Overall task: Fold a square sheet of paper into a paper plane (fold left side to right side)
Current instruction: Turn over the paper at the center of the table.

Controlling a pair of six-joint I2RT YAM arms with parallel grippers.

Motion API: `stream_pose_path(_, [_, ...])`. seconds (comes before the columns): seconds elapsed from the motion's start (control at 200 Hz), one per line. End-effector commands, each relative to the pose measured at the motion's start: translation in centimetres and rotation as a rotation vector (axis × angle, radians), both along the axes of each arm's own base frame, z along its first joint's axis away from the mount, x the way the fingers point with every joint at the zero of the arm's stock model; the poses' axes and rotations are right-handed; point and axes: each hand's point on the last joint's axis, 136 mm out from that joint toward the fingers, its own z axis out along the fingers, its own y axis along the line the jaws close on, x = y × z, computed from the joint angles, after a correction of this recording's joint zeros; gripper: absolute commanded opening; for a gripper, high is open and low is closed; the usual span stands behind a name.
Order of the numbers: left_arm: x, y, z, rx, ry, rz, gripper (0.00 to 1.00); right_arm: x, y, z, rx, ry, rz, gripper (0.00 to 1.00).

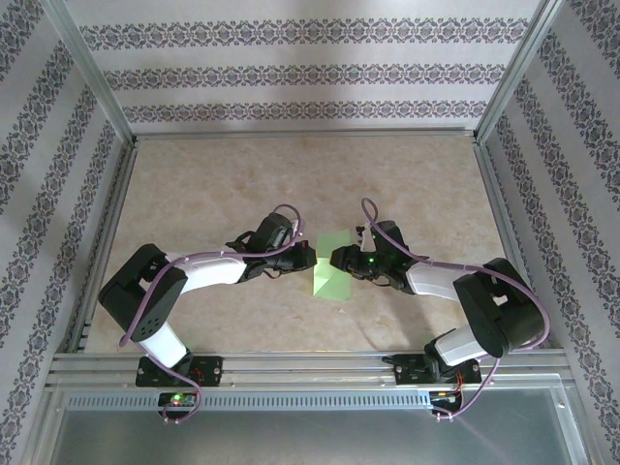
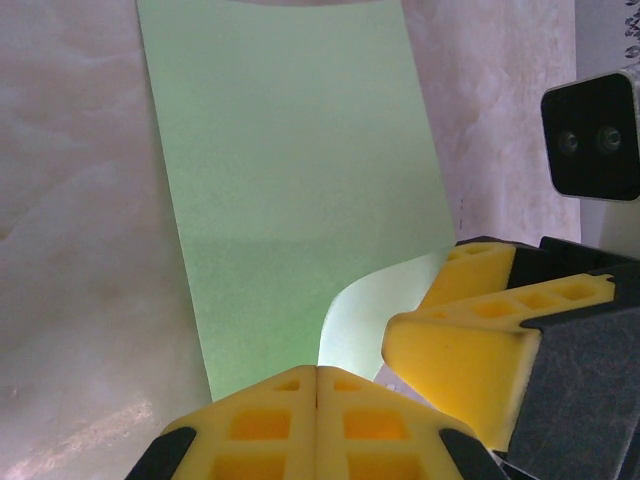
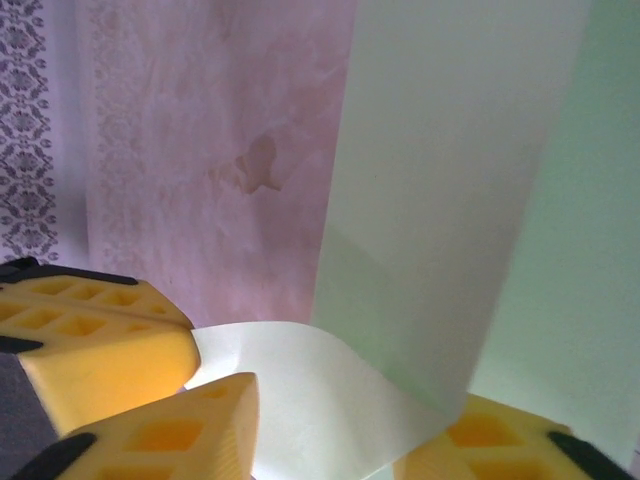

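- Thin light green square sheet of paper lies near the middle of the beige marbled tabletop, slightly toward 6 o'clock from centre, between the two arms.
- Most of the sheet is flat on the table. One edge is lifted and curls up into a pale flap on the side where the two grippers meet.
- Left gripper is at the sheet's 9 o'clock edge in the top view. Its yellow fingers are pressed together with no gap.
- In the left wrist view the fingertips sit right at the near edge of the sheet, which runs away from them toward 12 o'clock. The paper is nipped between them.
- Right gripper comes in from 3 o'clock in the top view, its black body over the sheet's upper half.
- Its yellow fingers stand apart at a narrow-to-medium gap, with the curled flap passing between them. The pads are not clamped on the paper.
- In the left wrist view the right gripper's fingers sit at 4 o'clock, just beside the left gripper's closed tips, nearly touching.
- Right wrist camera housing, grey, shows at 2 o'clock in that same view.
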Motion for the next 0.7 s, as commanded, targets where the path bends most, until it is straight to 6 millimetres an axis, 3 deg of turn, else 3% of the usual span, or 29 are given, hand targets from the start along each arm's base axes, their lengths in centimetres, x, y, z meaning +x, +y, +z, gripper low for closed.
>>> stream_pose_path(0.0, [0.6,0.9,0.5,-0.002,-0.021,0.046,0.09,0.8,0.6,0.8,0.008,-0.044,0.004,0.32])
stream_pose_path(0.08, [0.8,1.4,0.9,-0.003,-0.032,0.061,0.12,0.8,0.5,0.6,-0.001,-0.053,0.004,0.23])
stream_pose_path(0.175, [1.1,2.0,1.6,-0.005,-0.048,0.080,0.24,1.2,0.5,0.8,-0.009,-0.070,0.005,0.10])
stream_pose_path(0.235, [1.2,2.5,2.2,0.001,-0.066,0.087,0.26,1.6,0.6,1.1,-0.012,-0.089,0.007,0.02])
stream_pose_path(0.35, [1.3,4.1,3.7,0.024,-0.119,0.116,0.41,2.4,0.6,2.6,-0.010,-0.146,0.004,0.00])
stream_pose_path(0.485, [1.1,6.3,6.7,-0.002,-0.198,0.180,0.66,3.6,-0.4,6.0,0.012,-0.254,-0.020,0.00])
stream_pose_path(0.64, [1.1,8.1,13.1,-0.192,-0.353,0.273,0.99,5.1,-2.9,12.2,0.076,-0.423,-0.104,0.00])
stream_pose_path(0.695, [1.1,8.6,15.7,-0.281,-0.418,0.300,1.00,5.4,-3.6,14.8,0.106,-0.487,-0.128,0.00])
